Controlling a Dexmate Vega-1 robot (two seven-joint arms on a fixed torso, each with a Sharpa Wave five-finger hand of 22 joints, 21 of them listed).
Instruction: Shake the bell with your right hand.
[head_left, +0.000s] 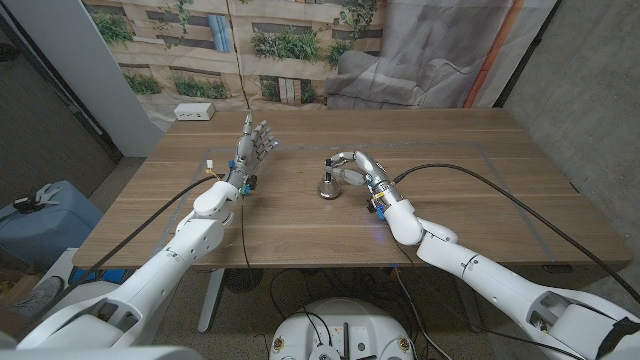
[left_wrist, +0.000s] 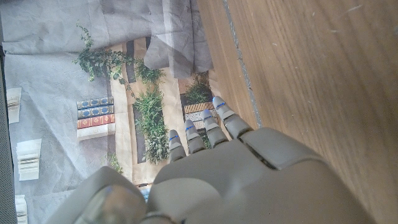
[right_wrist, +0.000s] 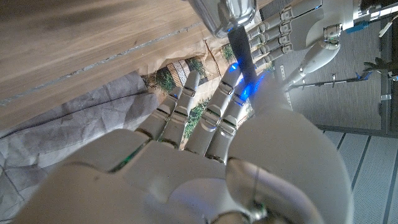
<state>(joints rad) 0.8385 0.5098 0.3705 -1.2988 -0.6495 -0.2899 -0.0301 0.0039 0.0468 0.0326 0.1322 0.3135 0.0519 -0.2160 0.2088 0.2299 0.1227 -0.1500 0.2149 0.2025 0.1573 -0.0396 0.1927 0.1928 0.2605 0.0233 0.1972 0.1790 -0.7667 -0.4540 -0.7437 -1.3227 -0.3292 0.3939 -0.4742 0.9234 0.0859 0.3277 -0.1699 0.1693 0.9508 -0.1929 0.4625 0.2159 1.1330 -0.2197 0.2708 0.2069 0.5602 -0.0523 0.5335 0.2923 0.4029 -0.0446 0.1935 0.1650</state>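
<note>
Now the bell (head_left: 328, 186) stands upright just left of my right hand (head_left: 357, 168), handle vertical; fingers curl around it, grasp uncertain; left hand (head_left: 254, 146) well apart.

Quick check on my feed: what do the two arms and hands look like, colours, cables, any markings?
Both arms are glossy white with rounded shells. The left hand and right hand are pale grey, with segmented fingers carrying small blue marks. A black cable trails from each forearm, with small coloured connectors at the wrists. A blue light glows near the right wrist.
</note>
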